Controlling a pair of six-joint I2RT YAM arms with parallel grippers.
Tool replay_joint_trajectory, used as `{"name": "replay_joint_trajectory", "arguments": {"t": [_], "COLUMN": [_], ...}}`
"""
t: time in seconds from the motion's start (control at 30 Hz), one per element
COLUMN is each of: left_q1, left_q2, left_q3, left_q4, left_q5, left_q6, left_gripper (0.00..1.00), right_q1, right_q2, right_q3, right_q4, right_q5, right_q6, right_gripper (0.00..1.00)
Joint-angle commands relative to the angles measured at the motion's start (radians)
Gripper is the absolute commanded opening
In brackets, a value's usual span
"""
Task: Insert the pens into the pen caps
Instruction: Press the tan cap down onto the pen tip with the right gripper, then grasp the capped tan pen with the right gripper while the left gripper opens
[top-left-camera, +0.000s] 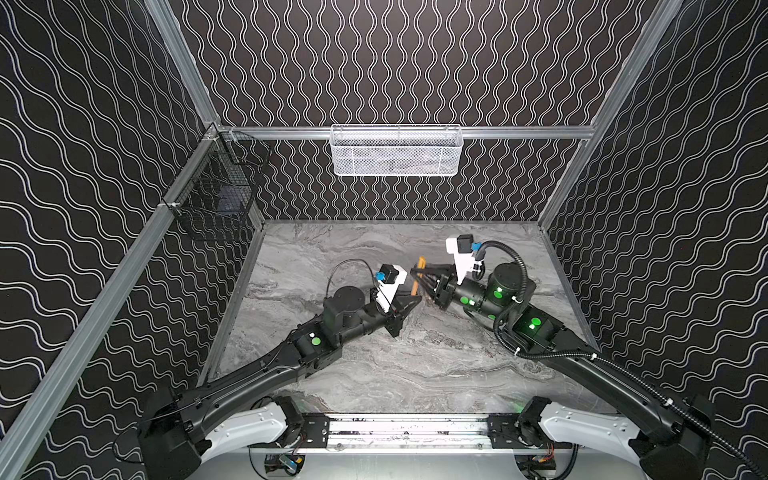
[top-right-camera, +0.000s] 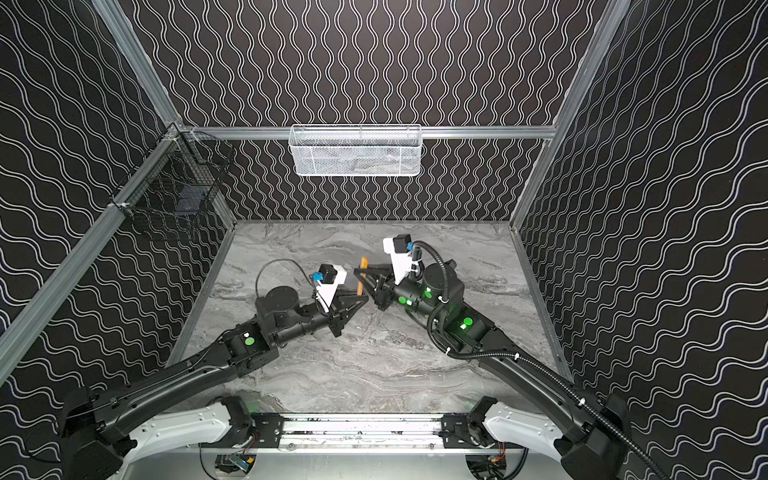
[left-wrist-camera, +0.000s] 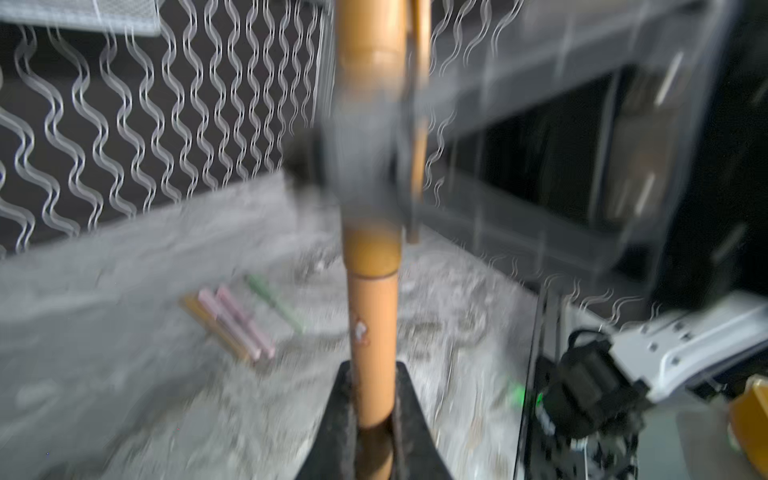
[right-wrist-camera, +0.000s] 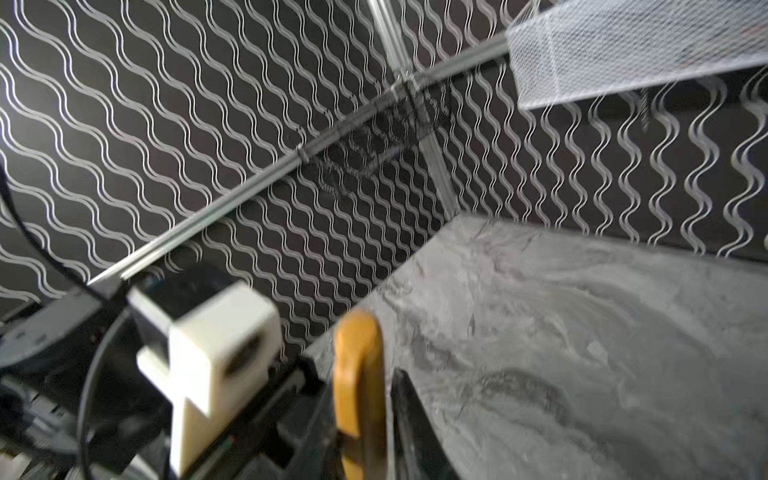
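Pen (left-wrist-camera: 372, 320) — tan-orange, capped — clamped in left end effector (left-wrist-camera: 372, 374); right end effector (top-left-camera: 417, 273) around cap (right-wrist-camera: 358, 365), grip unclear.

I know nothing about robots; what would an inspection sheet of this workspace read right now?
Surface: grey marbled tabletop.
Job's things: orange pen with its cap on, between the grippers; four more pens lying on the tabletop, too blurred to tell if capped.
Clutter: nothing seen.
Grippers: left gripper shut on the orange pen's barrel; right gripper at the cap, grip unclear.
Cables: ribbed hose along the right arm; thin black loop at the left wrist.
Surroundings: white mesh basket on the back rail; black wire basket on the left wall.
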Motion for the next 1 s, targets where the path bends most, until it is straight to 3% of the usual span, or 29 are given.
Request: {"name": "replay_joint_trajectory", "arguments": {"t": [0.0, 0.23, 0.67, 0.8, 0.97], "left_q1": [0.002, 0.002, 0.002, 0.002, 0.002], "left_q2": [-0.009, 0.004, -0.009, -0.02, -0.017], "left_q3": [-0.059, -0.142, -0.141, -0.142, -0.134], "left_q4": [0.264, 0.281, 0.238, 0.237, 0.221], "left_q5": [0.054, 0.078, 0.067, 0.058, 0.058], "left_q6": [-0.042, -0.108, -0.11, -0.121, -0.119], "left_gripper": [0.0, 0.0, 0.0, 0.0, 0.0], "right_q1": [-0.004, -0.004, -0.004, -0.005, -0.003], "right_q2": [-0.022, -0.049, -0.194, -0.187, -0.119], "right_q3": [0.038, 0.163, 0.082, 0.054, 0.007], "right_q4": [-0.161, -0.239, -0.249, -0.233, -0.166], "right_q5": [0.071, 0.102, 0.256, 0.185, -0.002], "right_q6": [-0.031, -0.103, -0.105, -0.085, -0.044], "right_gripper": [0.27, 0.4, 0.54, 0.51, 0.43]}}
